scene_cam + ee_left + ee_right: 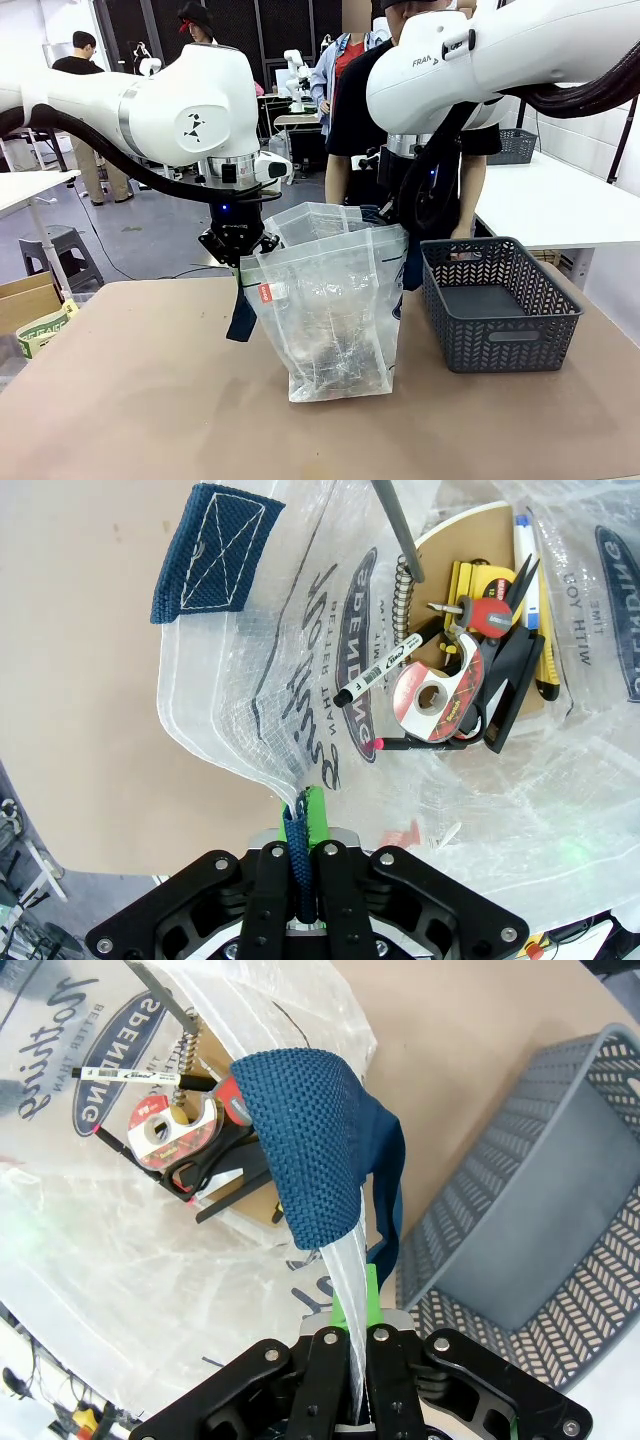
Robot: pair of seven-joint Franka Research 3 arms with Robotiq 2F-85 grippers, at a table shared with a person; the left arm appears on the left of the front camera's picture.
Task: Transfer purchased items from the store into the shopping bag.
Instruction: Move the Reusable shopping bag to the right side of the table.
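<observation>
The clear shopping bag [335,310] stands upright mid-table, held open at its rim by both arms. My left gripper [240,250] is shut on the bag's left rim by its navy strap [210,550]; the left wrist view has the green pads [316,815] pinching the plastic. Behind the bag's right side, my right gripper [400,225] is shut on the rim below the other navy strap [310,1150]. Inside the bag lie a tape roll [430,695], a black marker [385,670], a red-handled screwdriver [490,605] and a spiral notebook [405,590]. To the right of the bag stands the dark grey store basket [495,300], nothing visible in it.
A person [350,130] stands at the far side behind the bag. A cardboard box [30,300] sits off the table's left edge, and a white table [550,200] stands at the right. Bare tabletop [130,400] lies in front and to the left.
</observation>
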